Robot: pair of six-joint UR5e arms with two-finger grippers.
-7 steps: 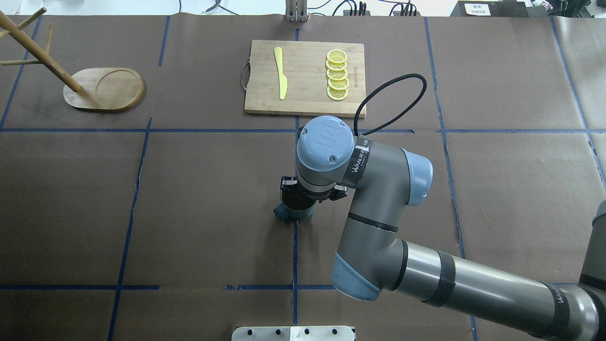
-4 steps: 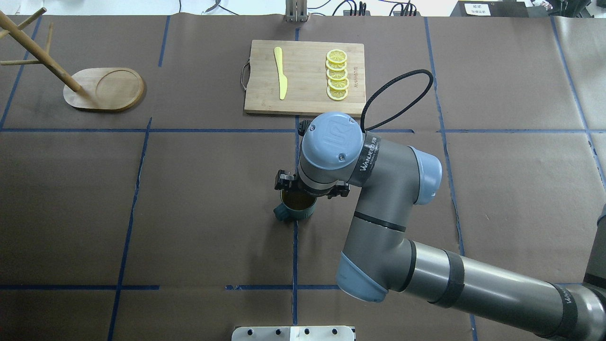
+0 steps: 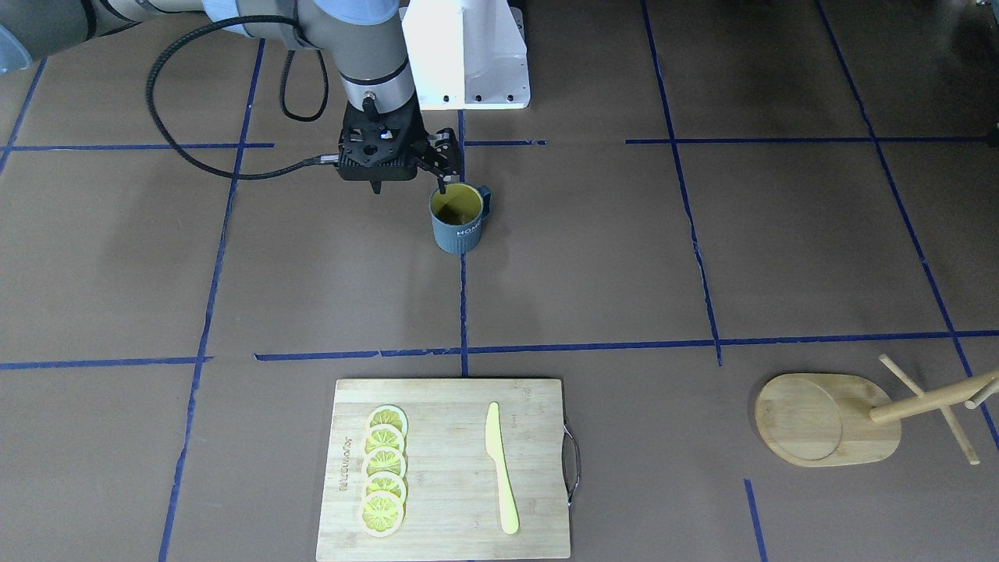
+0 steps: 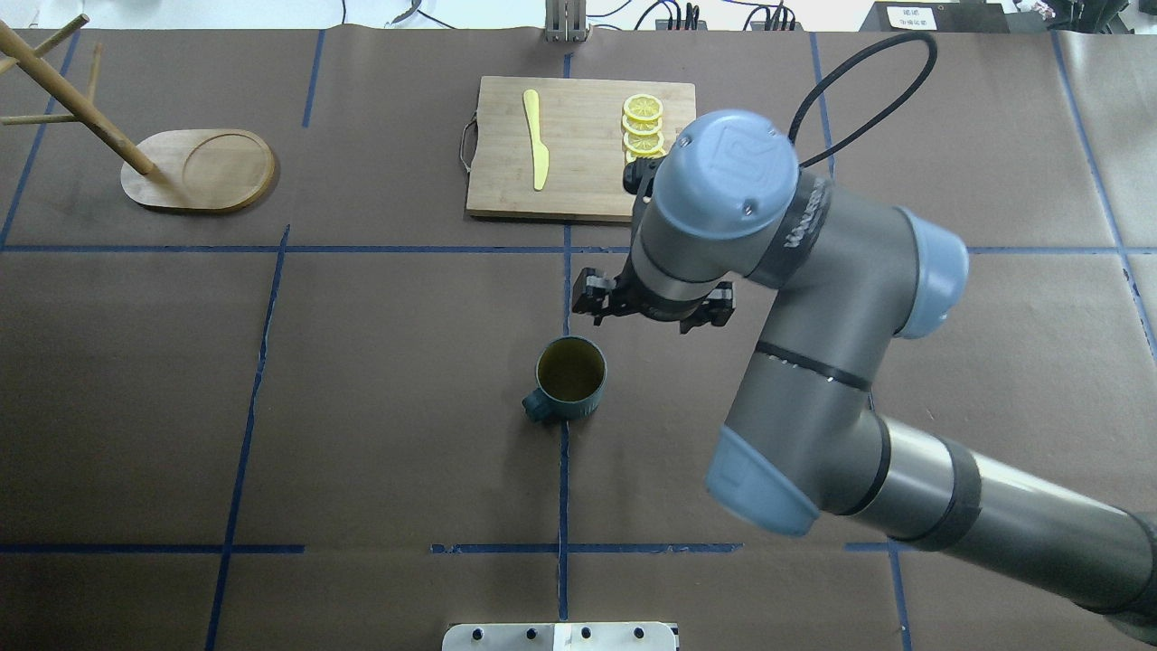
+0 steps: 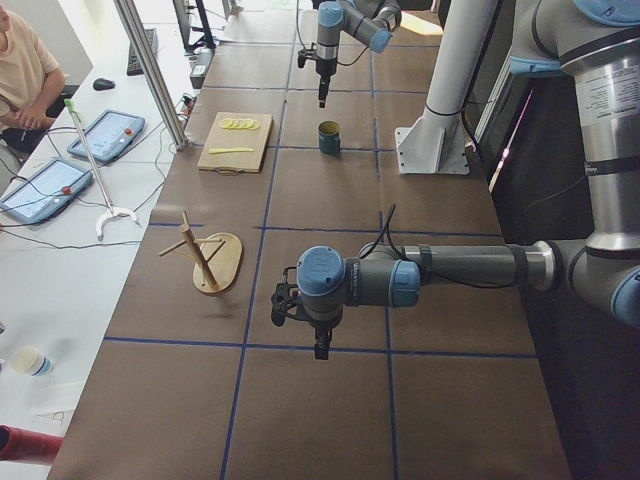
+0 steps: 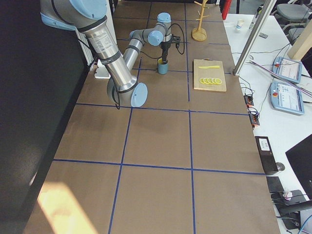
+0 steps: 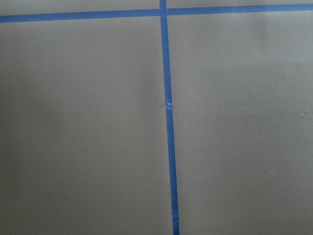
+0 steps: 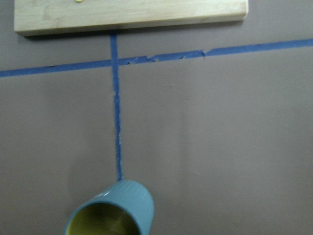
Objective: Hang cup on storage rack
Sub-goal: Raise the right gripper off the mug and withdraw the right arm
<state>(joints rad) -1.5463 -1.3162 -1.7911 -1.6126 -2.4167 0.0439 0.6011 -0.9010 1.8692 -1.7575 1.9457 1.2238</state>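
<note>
The cup, dark blue-grey with a yellow-olive inside, stands upright on the table near the centre, its handle toward the robot's left. It also shows in the front view and at the bottom of the right wrist view. My right gripper hangs above and just beside the cup, open and empty; in the overhead view its fingers show below the wrist. The storage rack stands at the far left, also seen in the front view. My left gripper shows only in the left side view; I cannot tell its state.
A bamboo cutting board with a yellow knife and several lemon slices lies beyond the cup. Blue tape lines cross the brown table cover. The left wrist view shows only bare cover and tape.
My right gripper has lifted off the cup and moved up and toward the cutting board. The cup stays where it was.
</note>
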